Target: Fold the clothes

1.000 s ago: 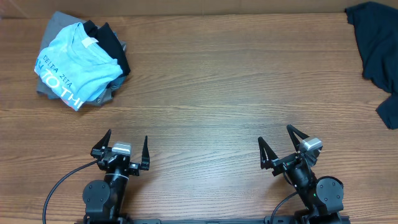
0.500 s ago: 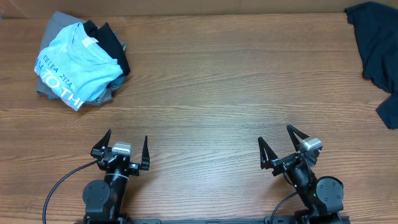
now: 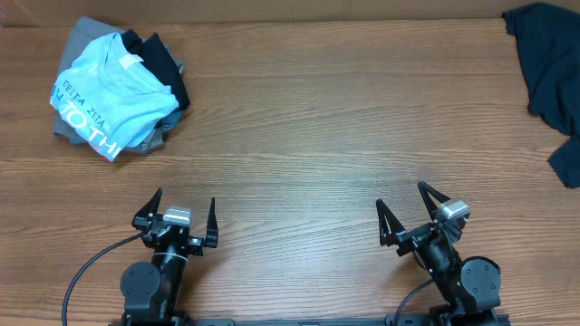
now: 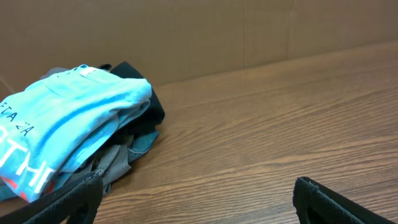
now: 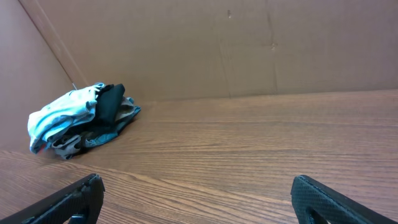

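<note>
The dark navy T-shirt [image 3: 546, 63] lies crumpled at the far right back corner of the table, partly cut off by the frame edge; its logo is not visible. It shows in neither wrist view. My left gripper [image 3: 184, 205] is open and empty near the front left edge; its view [image 4: 199, 194] shows bare wood, the clothes pile and the cardboard wall beyond the fingers. My right gripper [image 3: 401, 201] is open and empty near the front right edge, far from the shirt, and also shows in its own view [image 5: 198, 186].
A pile at the back left holds a light blue T-shirt with white lettering [image 3: 107, 93], a grey garment [image 3: 77, 36] and a black garment [image 3: 161, 59]. The pile also shows in the left wrist view [image 4: 68, 124] and the right wrist view [image 5: 81, 118]. A brown cardboard wall [image 5: 249, 43] stands behind the table.
</note>
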{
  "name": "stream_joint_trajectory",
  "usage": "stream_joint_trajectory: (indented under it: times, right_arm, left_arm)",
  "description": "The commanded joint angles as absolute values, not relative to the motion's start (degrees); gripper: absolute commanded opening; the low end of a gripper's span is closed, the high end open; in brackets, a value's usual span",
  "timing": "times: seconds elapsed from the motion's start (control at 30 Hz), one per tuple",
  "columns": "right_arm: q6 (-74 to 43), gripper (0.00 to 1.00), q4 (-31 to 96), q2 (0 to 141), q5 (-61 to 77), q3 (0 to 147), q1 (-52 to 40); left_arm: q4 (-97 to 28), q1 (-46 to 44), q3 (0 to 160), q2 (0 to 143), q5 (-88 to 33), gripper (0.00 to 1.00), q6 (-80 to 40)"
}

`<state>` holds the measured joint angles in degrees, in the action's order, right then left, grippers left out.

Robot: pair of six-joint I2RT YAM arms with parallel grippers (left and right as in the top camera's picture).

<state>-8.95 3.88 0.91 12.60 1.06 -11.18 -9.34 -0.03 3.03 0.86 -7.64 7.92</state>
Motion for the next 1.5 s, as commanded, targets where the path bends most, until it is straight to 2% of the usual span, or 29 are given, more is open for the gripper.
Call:
stream_joint_trajectory:
  times: [0.0, 1.07, 1.47]
  right_arm:
    - [-9.0, 1.0, 3.5, 0.7, 12.0, 0.5, -10.9]
    - [-9.0, 1.0, 3.5, 0.7, 12.0, 0.5, -10.9]
    - [-10.1, 1.0, 3.0, 0.7, 15.8, 0.5, -10.9]
  left_arm:
    - [-9.1, -0.3, 2.6, 0.4, -7.0, 1.0, 8.1]
    - [-9.0, -0.3, 2.6, 0.4, -7.3, 1.0, 8.1]
    - [-8.0, -0.3, 2.6, 0.4, -18.9, 1.0, 4.9]
